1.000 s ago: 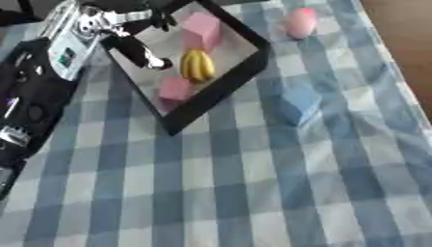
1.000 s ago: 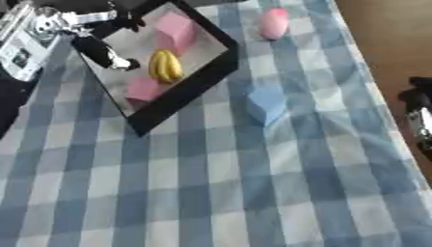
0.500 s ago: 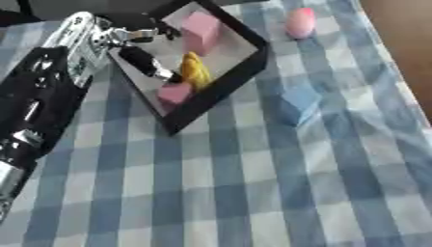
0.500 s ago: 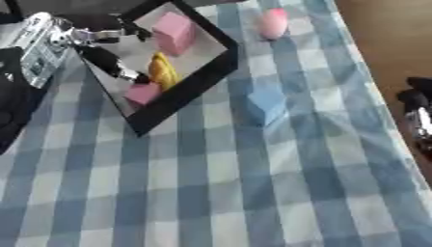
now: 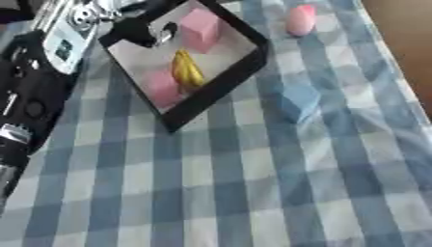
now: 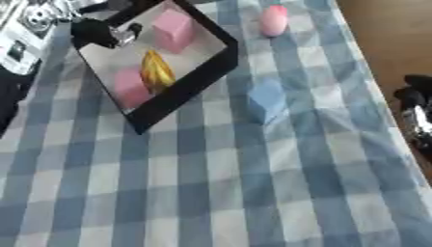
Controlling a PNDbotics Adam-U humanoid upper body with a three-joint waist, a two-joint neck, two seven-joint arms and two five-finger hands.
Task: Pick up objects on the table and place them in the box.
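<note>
A black box (image 5: 226, 83) with a white floor lies askew at the upper left. In it are a pink cube (image 5: 201, 29), a yellow oblong thing (image 5: 187, 70) and a pink block (image 5: 160, 88). My left hand (image 5: 139, 30) hangs over the box's far left corner, fingers relaxed, holding nothing. On the checked cloth outside the box a blue cube (image 5: 297, 100) sits to the box's right, and a pink egg-shaped thing (image 5: 300, 20) lies near the far edge. My right hand (image 6: 415, 103) shows as a dark shape at the right edge of the right eye view.
My left forearm (image 5: 33, 91) runs along the left side of the blue-and-white checked tablecloth (image 5: 253, 193). The table's right edge (image 6: 371, 72) borders a brown floor.
My left hand has drawn back from above the yellow thing toward the box's far left corner. The yellow thing stays lying in the box.
</note>
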